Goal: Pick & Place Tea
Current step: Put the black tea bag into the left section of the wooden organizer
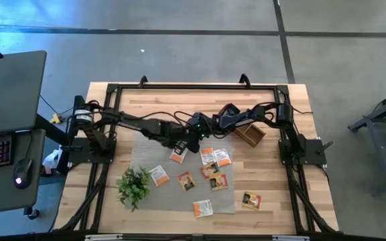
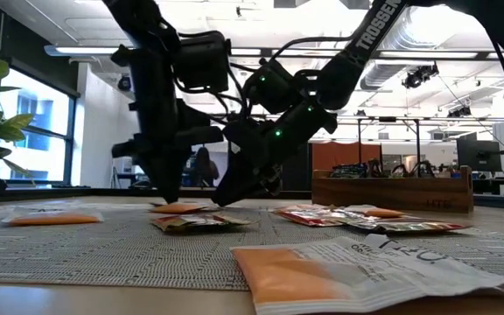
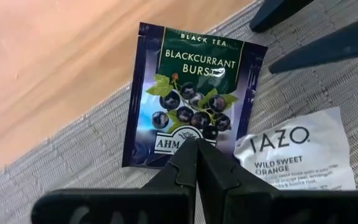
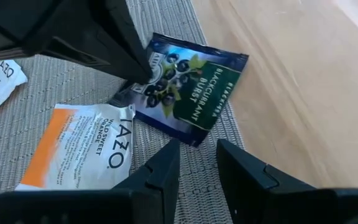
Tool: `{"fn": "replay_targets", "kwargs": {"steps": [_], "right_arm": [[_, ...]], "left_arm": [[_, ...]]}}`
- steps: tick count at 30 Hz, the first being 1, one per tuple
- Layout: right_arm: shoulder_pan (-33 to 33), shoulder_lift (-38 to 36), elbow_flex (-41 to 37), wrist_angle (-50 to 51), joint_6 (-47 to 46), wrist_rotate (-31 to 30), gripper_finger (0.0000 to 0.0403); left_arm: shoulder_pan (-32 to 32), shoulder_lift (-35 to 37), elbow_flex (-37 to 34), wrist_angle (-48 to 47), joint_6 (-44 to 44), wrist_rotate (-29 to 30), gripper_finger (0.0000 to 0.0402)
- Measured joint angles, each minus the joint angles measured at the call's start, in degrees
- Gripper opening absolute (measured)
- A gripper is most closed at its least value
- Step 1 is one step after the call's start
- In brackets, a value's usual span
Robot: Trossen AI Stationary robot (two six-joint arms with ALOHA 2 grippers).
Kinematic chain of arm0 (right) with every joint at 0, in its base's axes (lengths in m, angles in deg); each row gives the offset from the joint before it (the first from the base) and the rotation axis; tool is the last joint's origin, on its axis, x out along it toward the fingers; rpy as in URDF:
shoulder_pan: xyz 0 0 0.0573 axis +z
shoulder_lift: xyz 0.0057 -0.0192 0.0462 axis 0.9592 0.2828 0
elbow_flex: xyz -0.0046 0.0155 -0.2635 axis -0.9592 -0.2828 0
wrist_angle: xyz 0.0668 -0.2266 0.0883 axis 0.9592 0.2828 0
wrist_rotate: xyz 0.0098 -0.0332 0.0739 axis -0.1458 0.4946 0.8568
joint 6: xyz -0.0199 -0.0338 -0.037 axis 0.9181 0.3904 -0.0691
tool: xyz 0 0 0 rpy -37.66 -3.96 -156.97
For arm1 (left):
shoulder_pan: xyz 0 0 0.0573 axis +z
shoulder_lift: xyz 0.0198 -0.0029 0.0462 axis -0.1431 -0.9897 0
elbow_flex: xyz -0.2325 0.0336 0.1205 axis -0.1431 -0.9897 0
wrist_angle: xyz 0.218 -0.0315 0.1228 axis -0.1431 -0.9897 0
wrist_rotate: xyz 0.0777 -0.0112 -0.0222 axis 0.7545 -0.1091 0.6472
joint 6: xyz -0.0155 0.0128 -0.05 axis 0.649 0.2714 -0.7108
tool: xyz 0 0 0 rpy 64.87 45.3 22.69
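A dark blackcurrant tea sachet (image 3: 191, 93) lies at the grey woven mat's (image 1: 146, 150) far edge, one end over the bare wood. My left gripper (image 3: 196, 146) is shut, and its tips stand on the sachet's end by the brand name. My right gripper (image 4: 194, 152) is open just short of the sachet's (image 4: 191, 84) opposite corner, with nothing between its fingers. An orange-and-white sachet (image 4: 79, 146) lies flat beside it. Several more sachets (image 1: 210, 167) are spread over the mat. My left gripper sets its shut fingertips (image 4: 140, 73) on the printed face of the dark sachet, a little inside its brand-name end (image 3: 166, 144). The fingers come steeply from above. The sachet lies on the mat; whether its edge is also pinched I cannot tell.
A wooden box (image 1: 250, 134) stands on the table right of both grippers, beyond the mat. A green plant sprig (image 1: 134, 186) lies at the mat's near left corner. A black frame (image 1: 179, 86) borders the tabletop. Bare wood shows at the far side of the table.
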Motion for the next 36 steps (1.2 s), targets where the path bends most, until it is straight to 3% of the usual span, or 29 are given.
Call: {"fn": "replay_targets", "kwargs": {"steps": [18, 30, 36], "right_arm": [[-0.4, 0.1, -0.2, -4.2, 2.2, -0.4, 0.0102], [-0.4, 0.1, 0.0, -3.7, 5.7, 0.8, 0.0033], [-0.5, 0.1, 0.1, -3.5, 9.4, 2.6, 0.0033]], "left_arm": [[0.4, -0.7, 0.1, 0.9, 1.2, 0.2, 0.0], [0.4, -0.8, 0.1, 2.7, 4.3, 0.5, 0.0], [0.1, -0.5, 0.1, 3.6, 5.3, 2.1, 0.0]]}}
